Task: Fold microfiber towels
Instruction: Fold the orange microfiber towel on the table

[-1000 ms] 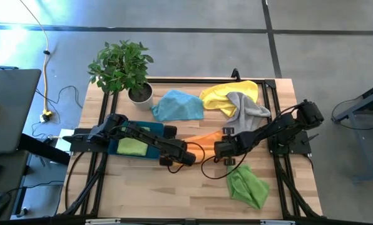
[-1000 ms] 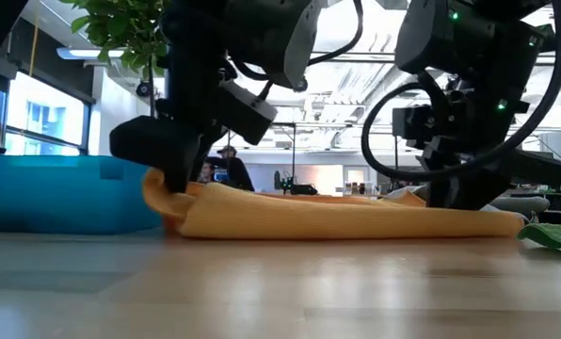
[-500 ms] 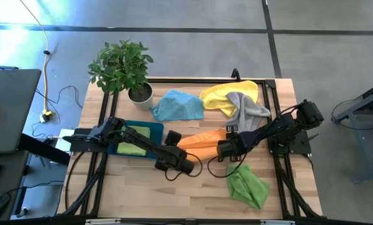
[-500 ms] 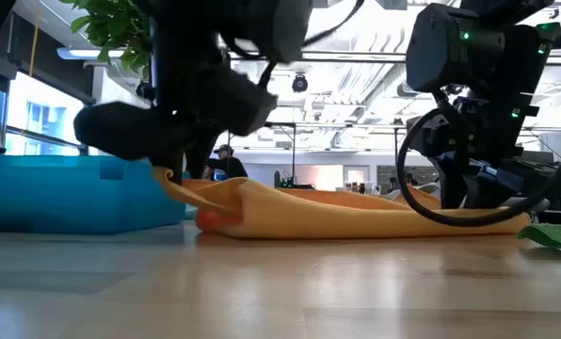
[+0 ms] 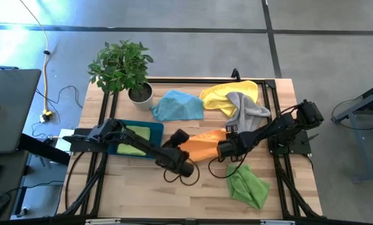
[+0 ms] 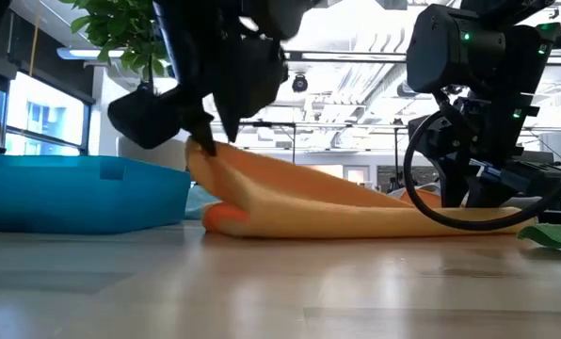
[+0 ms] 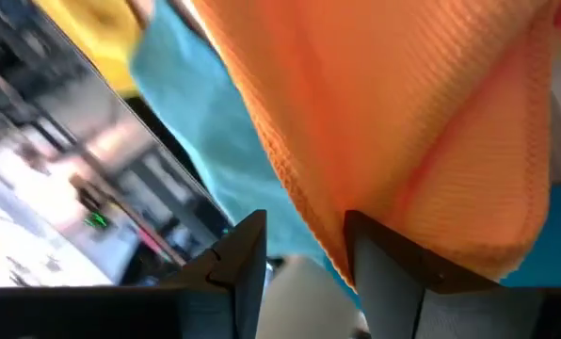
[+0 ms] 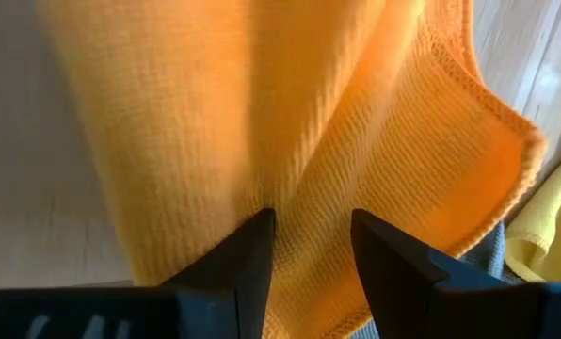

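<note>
Low view: my left gripper (image 6: 203, 143) is clenching the soft, limp orange microfiber towel (image 6: 356, 202)'s nine-o'clock edge; right gripper (image 5: 225, 149) is part open at its three-o'clock edge.

No text, label, brand, number or sign can be read in any view (not on the cloths, the arms, or the room behind the table).
</note>
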### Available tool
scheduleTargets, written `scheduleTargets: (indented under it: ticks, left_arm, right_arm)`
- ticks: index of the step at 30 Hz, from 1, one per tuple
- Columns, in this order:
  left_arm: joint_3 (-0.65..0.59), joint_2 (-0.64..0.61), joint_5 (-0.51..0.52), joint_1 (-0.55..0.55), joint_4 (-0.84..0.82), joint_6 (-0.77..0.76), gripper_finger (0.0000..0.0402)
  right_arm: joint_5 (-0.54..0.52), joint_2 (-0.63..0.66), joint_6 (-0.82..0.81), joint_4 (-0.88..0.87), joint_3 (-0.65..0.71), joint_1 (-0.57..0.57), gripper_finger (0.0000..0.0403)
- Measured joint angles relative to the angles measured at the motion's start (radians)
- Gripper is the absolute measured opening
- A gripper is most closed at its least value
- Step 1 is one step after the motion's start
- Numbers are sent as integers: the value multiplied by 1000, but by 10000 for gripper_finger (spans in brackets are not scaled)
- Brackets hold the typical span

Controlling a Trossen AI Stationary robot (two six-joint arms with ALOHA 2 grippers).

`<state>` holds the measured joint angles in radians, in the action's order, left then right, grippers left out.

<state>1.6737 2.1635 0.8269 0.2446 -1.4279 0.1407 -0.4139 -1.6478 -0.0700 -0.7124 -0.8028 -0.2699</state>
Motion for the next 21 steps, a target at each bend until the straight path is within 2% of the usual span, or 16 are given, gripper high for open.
scheduleTargets:
  ticks: [3,6,8,10,14,16,18,19,21]
  left_arm:
    - [0,0,-136,-15,-6,-74,132]
    - [0,0,-285,-9,51,-82,131]
    - [0,-1,-316,8,95,-61,131]
    - [0,-4,-262,23,117,-26,131]
    - [0,-5,82,36,50,-6,131]
    - [0,-6,208,34,-2,-5,131]
    - [0,-6,221,34,-28,-7,131]
    - [3,-6,176,36,-32,-20,131]
    - [25,-6,-28,34,-33,-68,131]
  right_arm:
    - [0,0,0,1,0,0,142]
    - [0,0,2,5,0,0,142]
    - [0,0,7,11,0,0,142]
    - [0,0,11,18,0,0,142]
    - [0,0,14,28,1,0,142]
    - [0,0,14,29,1,0,142]
    - [0,0,14,30,1,0,142]
    - [0,0,14,32,1,0,142]
    - [0,0,13,42,1,0,142]
